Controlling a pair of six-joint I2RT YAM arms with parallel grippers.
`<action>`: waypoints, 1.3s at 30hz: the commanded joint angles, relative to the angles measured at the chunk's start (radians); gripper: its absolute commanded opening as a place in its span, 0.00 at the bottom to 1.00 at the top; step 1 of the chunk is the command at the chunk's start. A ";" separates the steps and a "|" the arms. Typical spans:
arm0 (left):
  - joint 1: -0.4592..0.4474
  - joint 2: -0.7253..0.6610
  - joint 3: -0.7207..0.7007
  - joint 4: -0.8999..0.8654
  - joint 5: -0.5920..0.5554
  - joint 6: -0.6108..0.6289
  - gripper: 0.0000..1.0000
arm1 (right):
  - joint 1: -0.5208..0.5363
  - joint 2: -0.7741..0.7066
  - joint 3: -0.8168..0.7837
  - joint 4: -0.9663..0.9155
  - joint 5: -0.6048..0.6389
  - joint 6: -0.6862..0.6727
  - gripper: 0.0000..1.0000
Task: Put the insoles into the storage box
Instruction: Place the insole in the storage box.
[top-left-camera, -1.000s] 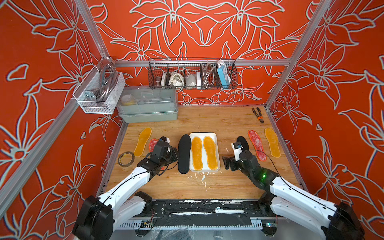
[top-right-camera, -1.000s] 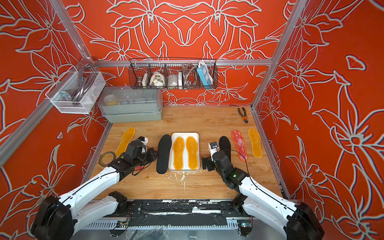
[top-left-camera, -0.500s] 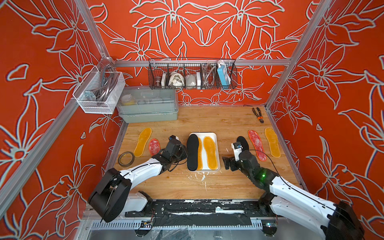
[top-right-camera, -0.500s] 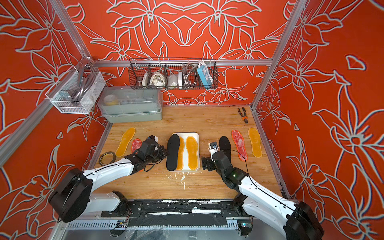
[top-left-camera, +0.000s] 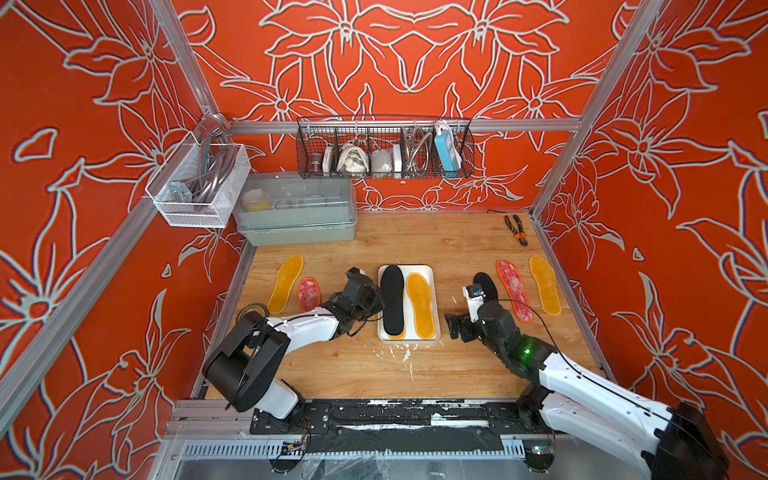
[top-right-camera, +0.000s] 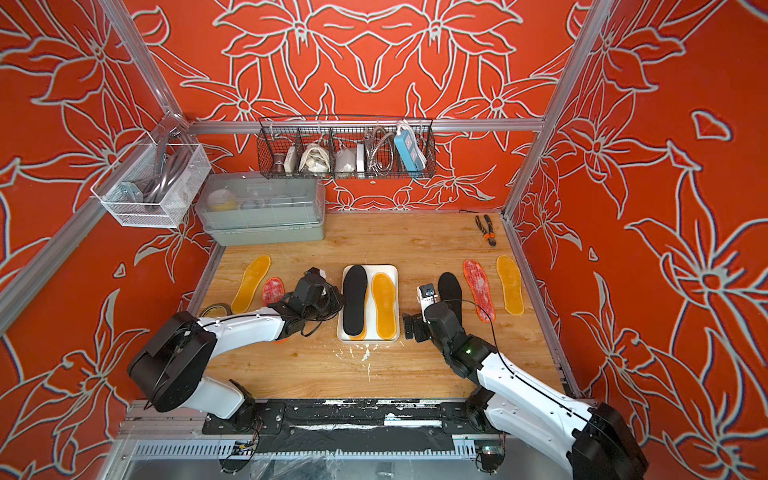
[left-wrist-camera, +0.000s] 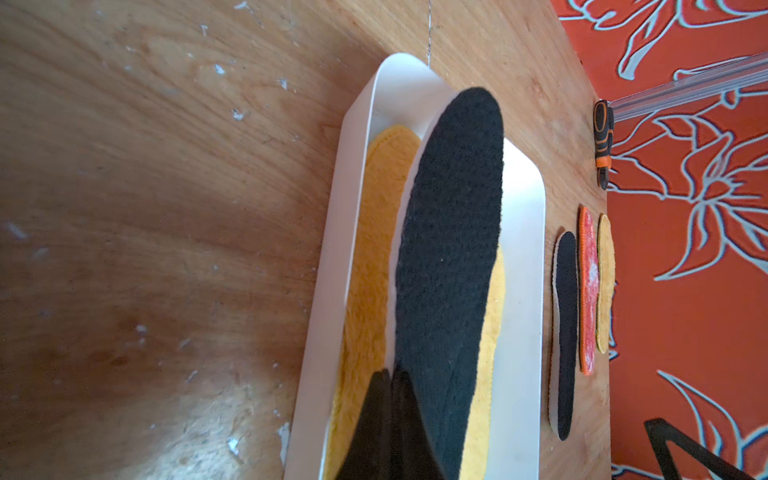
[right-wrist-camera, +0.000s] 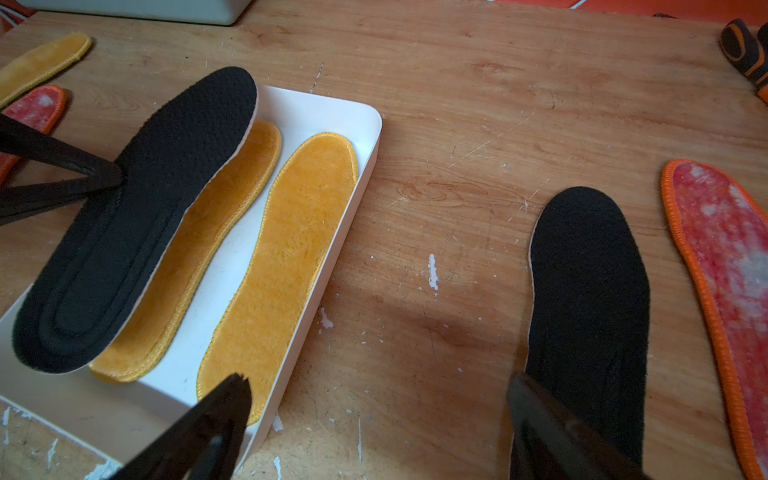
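Note:
The storage box (top-left-camera: 417, 269) is a white tray at mid-table. Two amber insoles lie in it, one in plain sight (top-left-camera: 420, 305) and one (right-wrist-camera: 199, 249) mostly under a black insole (top-left-camera: 392, 299). My left gripper (left-wrist-camera: 390, 376) is shut on that black insole's long edge and holds it tilted over the box's left half. My right gripper (right-wrist-camera: 378, 390) stands open above bare wood, between the box and a second black insole (top-left-camera: 483, 281). More insoles lie flat on the table: red (top-left-camera: 513, 291) and amber (top-left-camera: 544, 284) at the right, amber (top-left-camera: 286, 282) and red (top-left-camera: 309, 293) at the left.
A grey-green lidded container (top-left-camera: 297, 212) stands at the back left. Pliers (top-left-camera: 516, 230) lie at the back right. A tape roll (top-left-camera: 252, 309) sits by the left wall, beside my left arm. A wire basket (top-left-camera: 384, 149) and a mesh basket (top-left-camera: 199, 187) hang on the walls.
My left arm has carried the black insole rightward, from the wood beside the box to over the box's left amber insole. The right arm has not moved.

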 joint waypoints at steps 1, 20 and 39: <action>-0.007 0.017 0.010 0.021 -0.014 -0.003 0.00 | 0.003 -0.006 -0.010 0.003 0.017 0.011 0.99; -0.023 0.063 0.033 -0.002 -0.012 0.006 0.12 | 0.003 -0.003 -0.010 0.004 0.014 0.010 0.99; -0.065 -0.255 0.084 -0.276 -0.178 0.266 0.37 | -0.298 0.142 0.254 -0.306 -0.124 0.133 0.87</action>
